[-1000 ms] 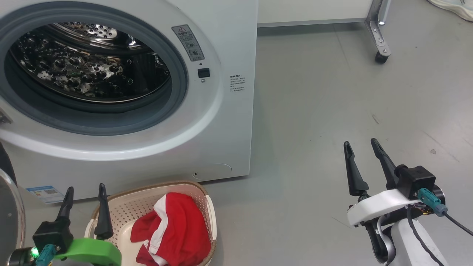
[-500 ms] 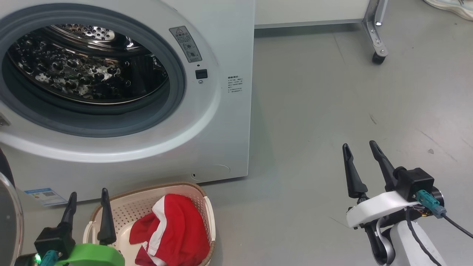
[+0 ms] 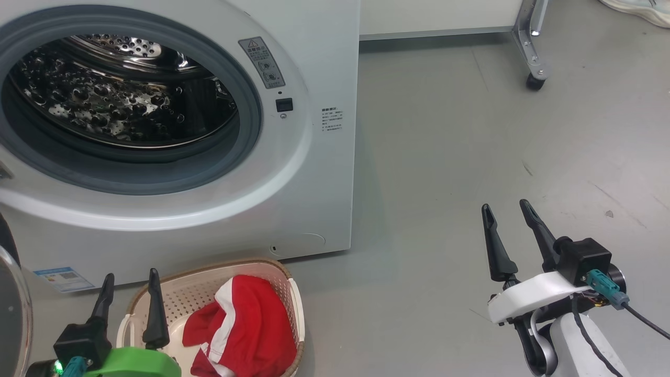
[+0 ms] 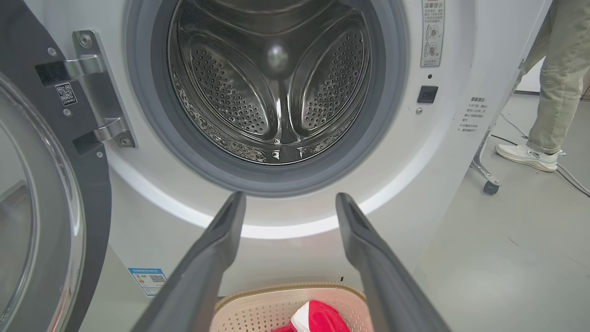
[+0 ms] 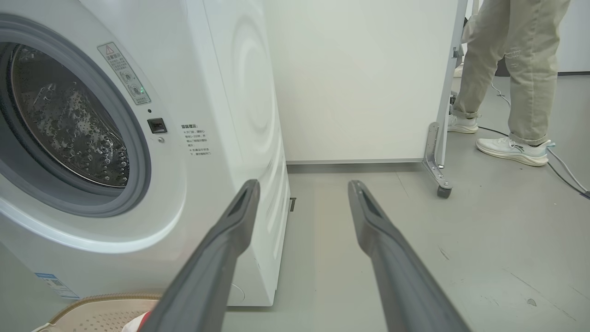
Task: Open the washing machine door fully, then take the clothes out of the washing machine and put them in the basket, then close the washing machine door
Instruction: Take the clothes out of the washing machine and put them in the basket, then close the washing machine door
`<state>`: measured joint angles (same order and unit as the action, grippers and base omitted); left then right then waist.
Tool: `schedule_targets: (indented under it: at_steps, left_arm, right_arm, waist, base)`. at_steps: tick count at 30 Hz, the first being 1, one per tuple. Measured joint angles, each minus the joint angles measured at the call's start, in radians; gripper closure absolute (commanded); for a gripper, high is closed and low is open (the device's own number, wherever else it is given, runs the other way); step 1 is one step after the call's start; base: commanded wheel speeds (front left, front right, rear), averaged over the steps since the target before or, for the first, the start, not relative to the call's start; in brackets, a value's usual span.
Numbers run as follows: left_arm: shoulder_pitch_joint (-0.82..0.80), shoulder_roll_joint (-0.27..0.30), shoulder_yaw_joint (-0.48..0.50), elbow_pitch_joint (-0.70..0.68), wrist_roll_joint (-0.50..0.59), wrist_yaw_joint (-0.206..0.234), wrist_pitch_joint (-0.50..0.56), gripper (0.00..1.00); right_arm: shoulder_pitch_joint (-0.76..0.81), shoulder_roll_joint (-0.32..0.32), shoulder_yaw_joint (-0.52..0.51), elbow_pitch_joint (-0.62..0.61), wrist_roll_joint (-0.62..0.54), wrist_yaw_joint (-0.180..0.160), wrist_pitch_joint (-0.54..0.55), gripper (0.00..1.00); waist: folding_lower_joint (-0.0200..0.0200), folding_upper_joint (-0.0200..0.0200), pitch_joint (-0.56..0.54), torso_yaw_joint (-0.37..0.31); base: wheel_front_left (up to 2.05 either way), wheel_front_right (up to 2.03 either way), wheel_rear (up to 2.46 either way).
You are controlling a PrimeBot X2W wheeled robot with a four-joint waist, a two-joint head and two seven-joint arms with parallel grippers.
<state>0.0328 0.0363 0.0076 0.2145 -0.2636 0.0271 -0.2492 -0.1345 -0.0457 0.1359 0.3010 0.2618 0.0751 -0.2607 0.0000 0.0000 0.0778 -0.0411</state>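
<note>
In the head view, the big white boxy front-loading washing machine (image 3: 314, 173) stood with its perforated steel drum (image 3: 120, 94) exposed. Its large round door (image 3: 13, 314), of black rim and clear glass, hung open off the washing machine's left side. The cream perforated plastic basket (image 3: 209, 269) with a brown woven-look rim sat on the grey floor (image 3: 471, 157) just in front of the washing machine's base. The bright red clothes (image 3: 251, 324) with white trim lay heaped inside the basket. The left tool (image 3: 131, 276) hovered before the washing machine's lower left corner, over the basket's left rim, with its fingers spread wide and holding nothing. The right tool (image 3: 505, 207) hung well to the right of the washing machine, equally wide and empty.

In the left wrist view, the left tool (image 4: 290, 197) pointed at the washing machine's opening, with the door's hinge (image 4: 97, 92) to the opening's left. A person's trouser leg (image 4: 553, 92) stood beyond the washing machine's right side.

In the right wrist view, the right tool (image 5: 304, 184) aimed past the washing machine's right front corner. A red sliver below the washing machine was probably the clothes.
</note>
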Motion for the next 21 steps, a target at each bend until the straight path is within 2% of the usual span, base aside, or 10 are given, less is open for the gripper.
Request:
schedule_targets:
  at_steps: [11, 21]
  left_arm:
    - [0.013, 0.000, -0.007, -0.012, 0.001, 0.004, 0.000, 0.00]
    - [0.013, 0.000, -0.009, -0.020, 0.005, 0.012, 0.000, 0.00]
  right_arm:
    - [0.000, 0.000, 0.005, 0.000, 0.001, 0.000, 0.000, 0.00]
    - [0.001, 0.000, 0.005, 0.001, 0.002, 0.000, 0.000, 0.00]
  waist:
    - [0.0000, 0.0000, -0.006, -0.002]
    - [0.0000, 0.0000, -0.006, -0.002]
  base:
    - [-0.05, 0.05, 0.00]
    - [-0.40, 0.40, 0.00]
